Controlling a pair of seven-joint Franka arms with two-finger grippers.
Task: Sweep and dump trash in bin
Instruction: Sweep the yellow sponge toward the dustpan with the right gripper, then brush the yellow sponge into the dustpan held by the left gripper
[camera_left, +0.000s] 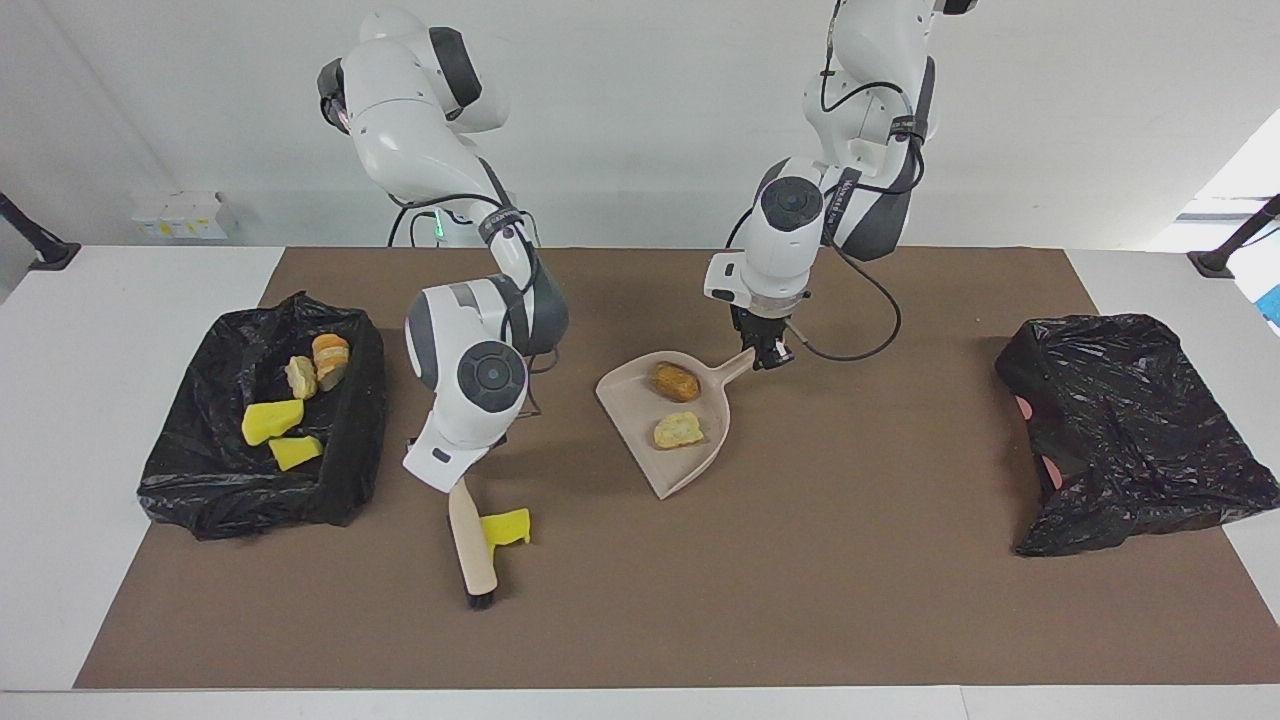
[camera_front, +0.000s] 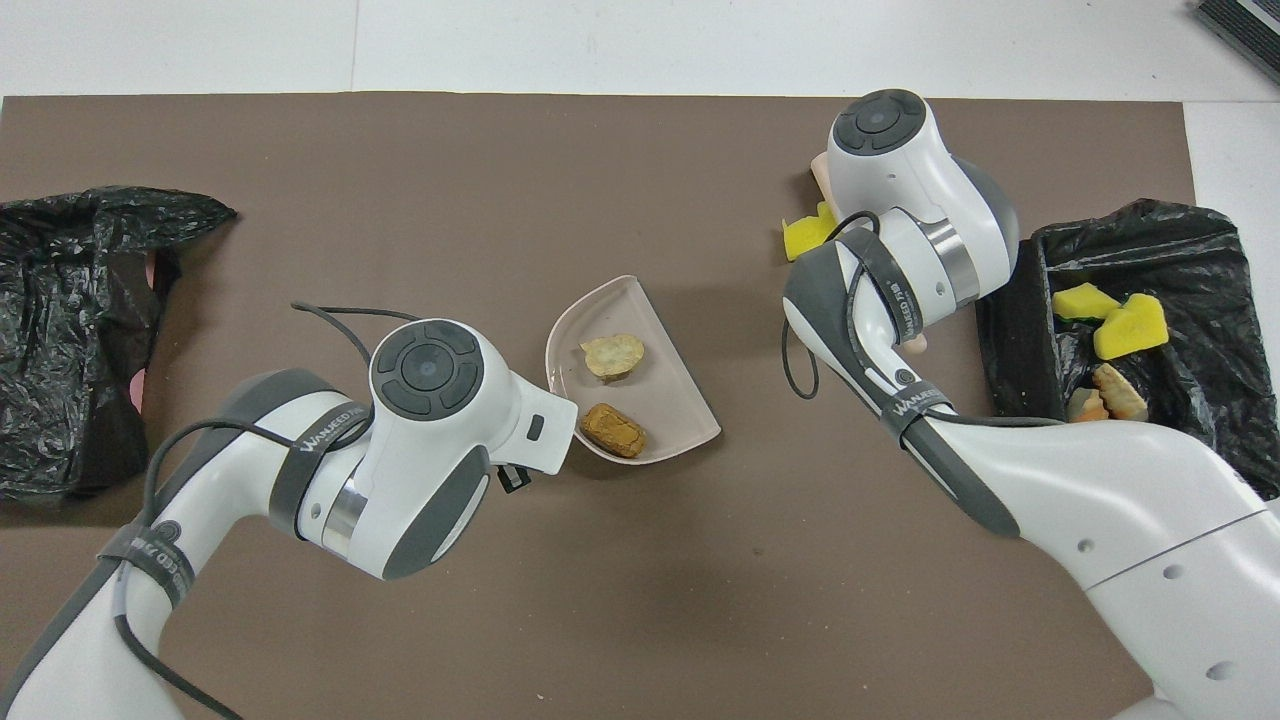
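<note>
You can read one word only: "WANJEED" on the dark band (camera_front: 325, 462) round each arm; the characters after it stay unreadable.
</note>
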